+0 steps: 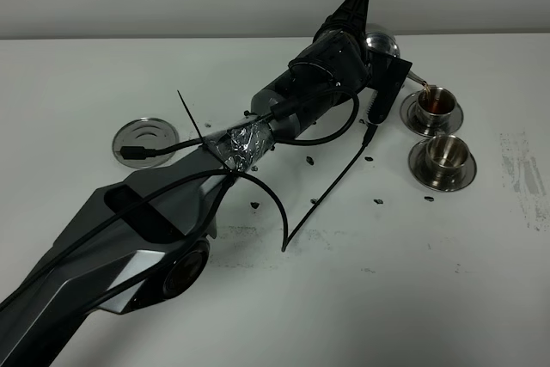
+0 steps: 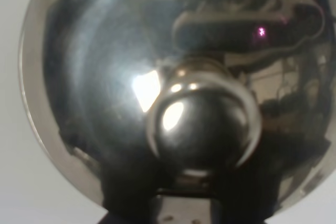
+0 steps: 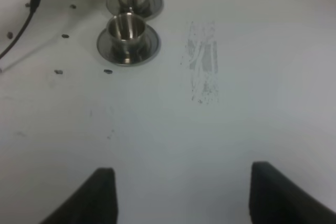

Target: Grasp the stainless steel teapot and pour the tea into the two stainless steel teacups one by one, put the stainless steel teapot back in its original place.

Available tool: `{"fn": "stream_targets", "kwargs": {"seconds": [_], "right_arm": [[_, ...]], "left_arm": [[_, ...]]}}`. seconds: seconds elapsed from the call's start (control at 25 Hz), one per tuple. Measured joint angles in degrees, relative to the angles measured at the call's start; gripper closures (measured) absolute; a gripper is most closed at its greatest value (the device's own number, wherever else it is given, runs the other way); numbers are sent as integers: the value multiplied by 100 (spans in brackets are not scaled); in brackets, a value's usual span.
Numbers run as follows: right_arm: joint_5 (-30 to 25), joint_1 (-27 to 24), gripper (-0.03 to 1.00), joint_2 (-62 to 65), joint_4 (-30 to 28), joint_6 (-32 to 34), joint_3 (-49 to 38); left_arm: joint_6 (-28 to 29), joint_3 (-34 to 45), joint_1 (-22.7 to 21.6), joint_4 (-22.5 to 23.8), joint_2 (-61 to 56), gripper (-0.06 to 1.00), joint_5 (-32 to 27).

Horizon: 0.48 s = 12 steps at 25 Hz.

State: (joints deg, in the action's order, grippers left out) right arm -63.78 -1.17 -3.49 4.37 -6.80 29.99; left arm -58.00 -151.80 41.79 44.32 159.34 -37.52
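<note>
My left gripper [image 1: 384, 73] reaches across to the far right and is shut on the stainless steel teapot [image 1: 381, 44], held tilted above the table. Its thin spout [image 1: 418, 84] points down at the far teacup [image 1: 436, 102], which holds reddish-brown tea [image 1: 438, 103]. The near teacup [image 1: 446, 151] stands on its saucer [image 1: 425, 171] just in front. The left wrist view is filled by the teapot's domed lid [image 2: 105, 77] and knob [image 2: 202, 124]. The round steel disc [image 1: 144, 137] lies at the left. My right gripper [image 3: 184, 198] is open over bare table, both cups [image 3: 126, 29] ahead of it.
A black cable [image 1: 339, 174] hangs from the left arm and trails over the table's middle. Small dark specks [image 1: 378, 200] lie scattered near the cups. A grey scuffed patch [image 1: 524, 169] marks the table at the right, also in the right wrist view [image 3: 202, 61].
</note>
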Motion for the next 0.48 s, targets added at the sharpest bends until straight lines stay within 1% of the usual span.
{"fn": "stream_targets", "kwargs": {"seconds": [0.48], "right_arm": [[0,0,44,0,0,0,0]], "left_arm": [[-108,0,0,19,0,77,0]]}}
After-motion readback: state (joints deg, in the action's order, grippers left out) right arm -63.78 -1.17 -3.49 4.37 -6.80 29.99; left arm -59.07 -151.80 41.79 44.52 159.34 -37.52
